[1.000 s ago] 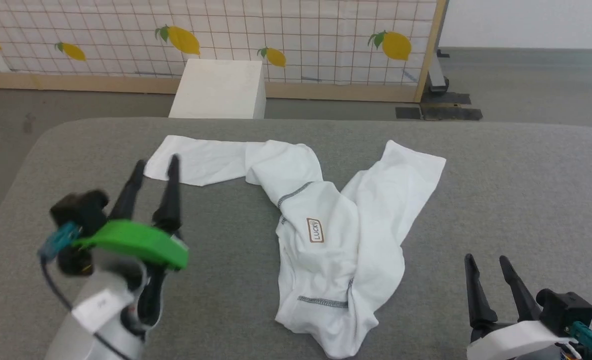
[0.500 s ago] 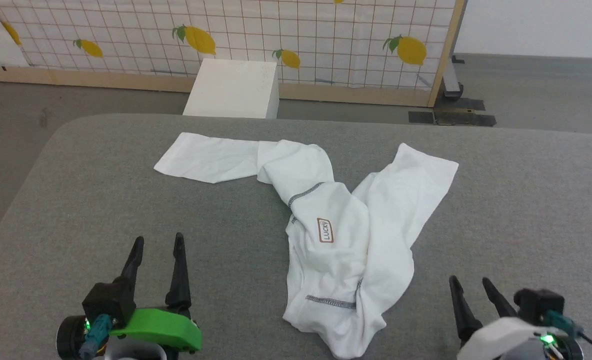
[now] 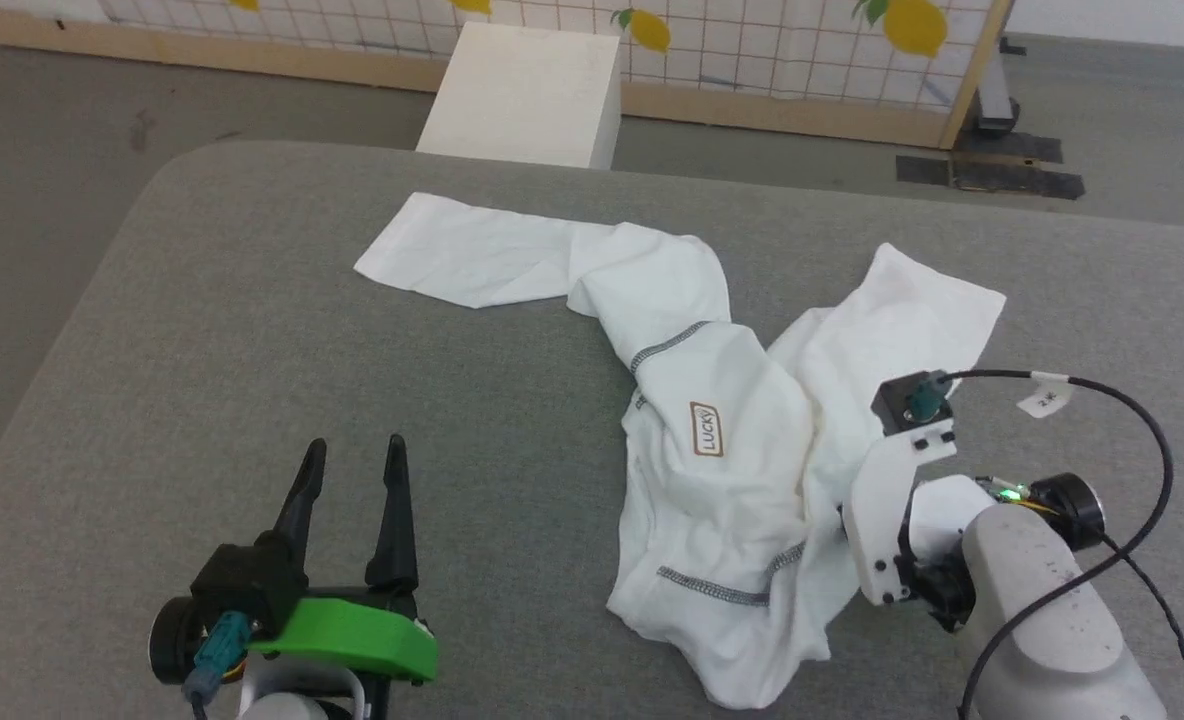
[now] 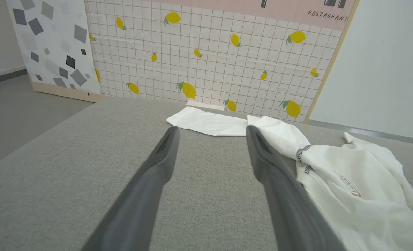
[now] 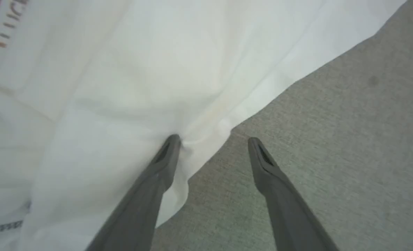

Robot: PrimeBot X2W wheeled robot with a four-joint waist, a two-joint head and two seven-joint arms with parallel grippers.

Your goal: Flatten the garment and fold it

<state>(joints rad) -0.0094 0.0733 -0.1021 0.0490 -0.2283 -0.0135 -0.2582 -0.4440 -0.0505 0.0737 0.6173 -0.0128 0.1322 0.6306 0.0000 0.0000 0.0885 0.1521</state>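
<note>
Garment: we see the garment (image 3: 722,470) bunched mid-desk (image 3: 252,350), one sleeve (image 3: 472,250) laid out, body twisted.
Right tool: the right tool (image 5: 213,138) is spread astride the cloth's edge, pinching nothing.
Left tool: the left tool (image 3: 354,443) is spread, well apart from the cloth.
Progress: we judge flattening barely begun, folding all to do.

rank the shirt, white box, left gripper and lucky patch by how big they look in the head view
1. shirt, by far the largest
2. left gripper, nearer the camera
3. box
4. patch, smallest
</note>
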